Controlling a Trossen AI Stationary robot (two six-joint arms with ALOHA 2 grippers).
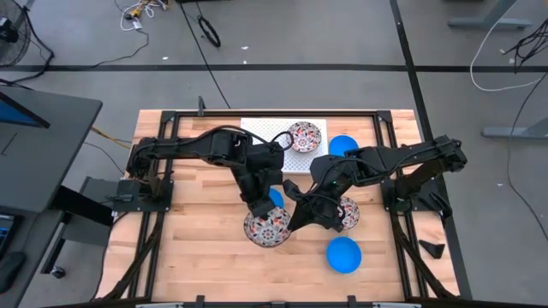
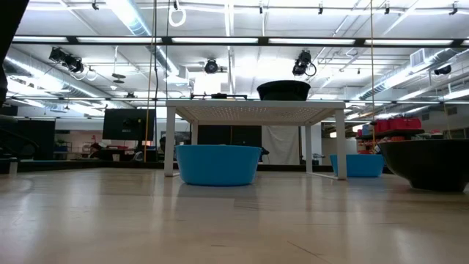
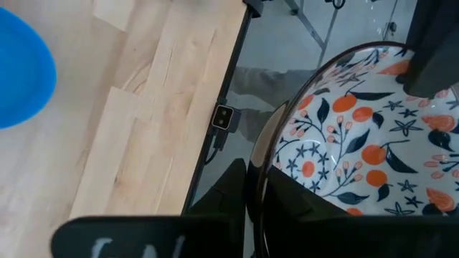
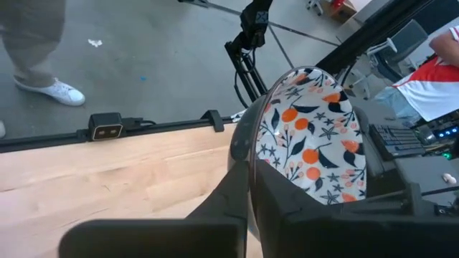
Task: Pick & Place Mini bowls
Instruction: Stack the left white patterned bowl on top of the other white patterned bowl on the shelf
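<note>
My left gripper [image 1: 259, 208] is shut on a floral mini bowl [image 1: 268, 228] near the table's middle. My right gripper [image 1: 312, 214] is shut on the right side of the same bowl. A second floral bowl [image 1: 344, 214] rests on the table further right. A third floral bowl [image 1: 304, 134] sits on the white perforated rack [image 1: 257, 130] at the far side. One blue bowl [image 1: 344, 145] rests on the table right of the rack. Another blue bowl [image 1: 344, 254] rests near the front edge. A third blue bowl [image 1: 276, 198] shows partly under my left arm. My left gripper grips the floral bowl by its rim [image 3: 267, 154], with one finger inside the bowl and one outside its wall. The fingers slant down from the table's far side. The bowl hangs tilted, its patterned inside [image 3: 358, 143] toward the camera. My right gripper grips the same floral bowl by its rim [image 4: 252, 136], with one finger inside and one outside its wall. The fingers slant down from the far right. The bowl stands tipped on edge in the hold, its patterned inside [image 4: 312, 136] in view.
The two grippers and their bowl are close together at the table's middle. The low view shows the rack [image 2: 256, 110] on its legs, with a blue bowl [image 2: 218, 164] in front of it. A person's leg and shoe [image 4: 43, 86] stand on the floor beyond the table.
</note>
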